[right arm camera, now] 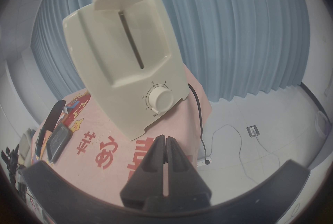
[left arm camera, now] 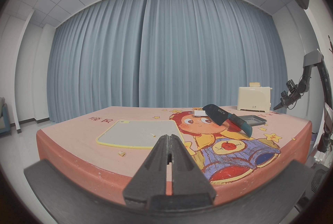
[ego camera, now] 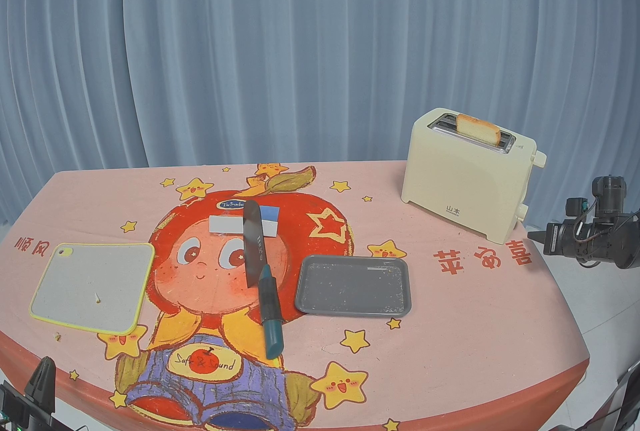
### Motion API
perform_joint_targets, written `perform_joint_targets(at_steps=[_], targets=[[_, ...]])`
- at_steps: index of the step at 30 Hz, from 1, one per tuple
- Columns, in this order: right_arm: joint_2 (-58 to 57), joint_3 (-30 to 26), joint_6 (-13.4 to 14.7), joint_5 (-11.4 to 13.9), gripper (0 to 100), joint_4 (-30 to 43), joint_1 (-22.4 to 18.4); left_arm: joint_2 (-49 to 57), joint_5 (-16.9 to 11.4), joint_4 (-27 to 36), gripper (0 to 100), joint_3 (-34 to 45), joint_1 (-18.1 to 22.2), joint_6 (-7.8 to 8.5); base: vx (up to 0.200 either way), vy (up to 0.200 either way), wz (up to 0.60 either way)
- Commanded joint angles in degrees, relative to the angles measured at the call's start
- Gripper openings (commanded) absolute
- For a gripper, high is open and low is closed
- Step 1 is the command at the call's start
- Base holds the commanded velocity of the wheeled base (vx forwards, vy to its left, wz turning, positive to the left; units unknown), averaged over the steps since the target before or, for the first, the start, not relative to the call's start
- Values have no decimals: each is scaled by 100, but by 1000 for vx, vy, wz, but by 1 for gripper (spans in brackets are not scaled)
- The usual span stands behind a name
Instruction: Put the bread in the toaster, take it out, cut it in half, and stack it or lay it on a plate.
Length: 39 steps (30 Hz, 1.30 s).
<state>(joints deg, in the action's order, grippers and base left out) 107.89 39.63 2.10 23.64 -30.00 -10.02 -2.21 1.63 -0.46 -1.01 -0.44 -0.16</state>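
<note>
Blue curtains hang behind the pink table. At its right stands the toaster, with the board at the left and the tray and knife in the middle. Bread pokes up from the slot. The right tool, pinched closed, sits off the toaster's dial end. The left tool, also closed, sits at the near left edge. To lift the bread out, the right tool should probably open, come over the slot, pinch the slice's flat faces and rise straight.
</note>
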Motion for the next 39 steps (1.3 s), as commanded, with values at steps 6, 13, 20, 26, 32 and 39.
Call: perform_joint_targets(at_steps=[6,13,20,26,32,39], targets=[[189,308,537,-17,0,3,53,1,4,-6,0,101,0,-2,0,0,0],[242,335,546,-17,0,3,62,-8,4,-6,0,101,0,-11,0,0,0],[356,387,555,-17,0,-6,106,1,4,-6,0,101,0,-11,0,0,0],[417,484,555,-26,0,-6,114,1,4,-6,0,101,0,-11,0,0,0],[426,493,555,-17,0,-6,158,1,4,-6,0,101,0,-2,0,0,0],[382,484,555,-26,0,-6,185,1,4,-6,0,101,0,-2,0,0,0]])
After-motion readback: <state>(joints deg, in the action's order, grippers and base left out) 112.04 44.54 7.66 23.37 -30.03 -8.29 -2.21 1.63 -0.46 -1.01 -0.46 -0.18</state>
